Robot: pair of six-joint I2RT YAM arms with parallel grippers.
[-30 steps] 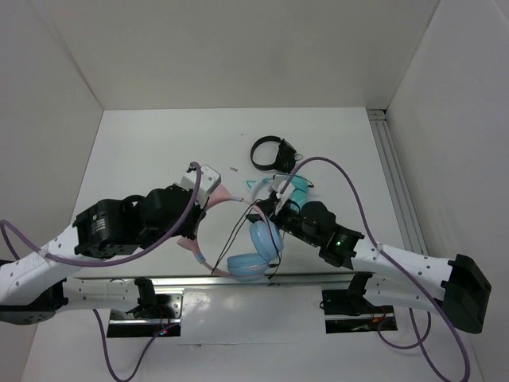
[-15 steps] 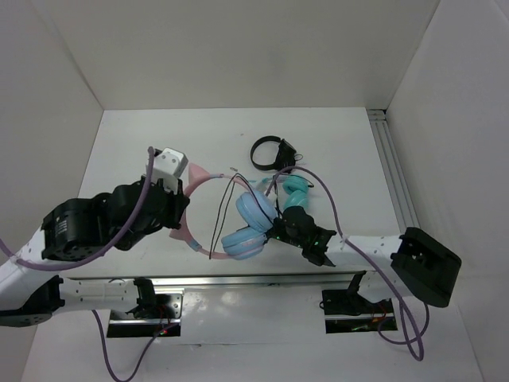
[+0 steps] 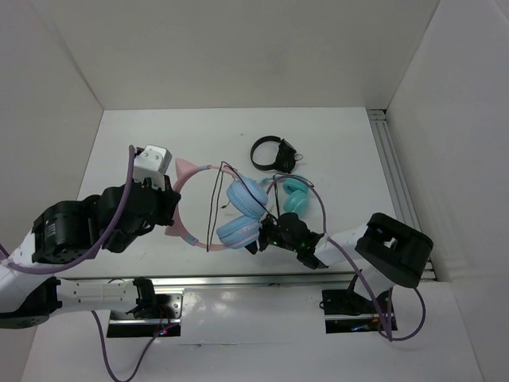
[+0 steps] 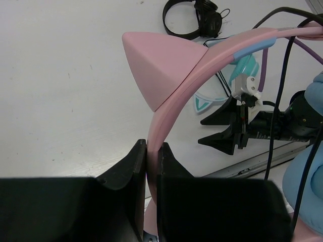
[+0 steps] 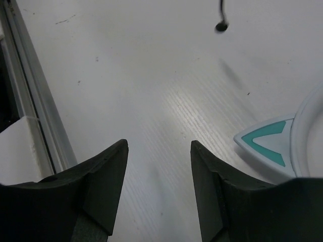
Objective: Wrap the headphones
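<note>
The headphones [image 3: 241, 213] hang lifted off the table: pink cat-eared band [image 4: 162, 66], two light blue cups [image 3: 246, 196] stacked close, thin black cable [image 3: 215, 208] looping down on their left. My left gripper [image 4: 151, 152] is shut on the pink band just below a cat ear; in the top view it [image 3: 175, 216] sits left of the cups. My right gripper [image 3: 256, 241] is open and holds nothing, low beside the lower cup near the table's front edge. In the right wrist view its jaws [image 5: 159, 151] frame bare table, with the cable's plug [image 5: 221, 26] dangling ahead.
Small black headphones [image 3: 271, 152] lie further back. Teal-cupped white-banded headphones [image 3: 295, 192] lie right of the blue cups, one teal-and-white ear [image 5: 267, 138] beside my right fingers. A metal rail [image 5: 30, 101] runs along the table's front edge, another [image 3: 395, 183] on the right.
My left arm has carried the headphones left and toward the back, the cups swinging with it. My right gripper has let go, opened wider and dropped toward the front edge.
</note>
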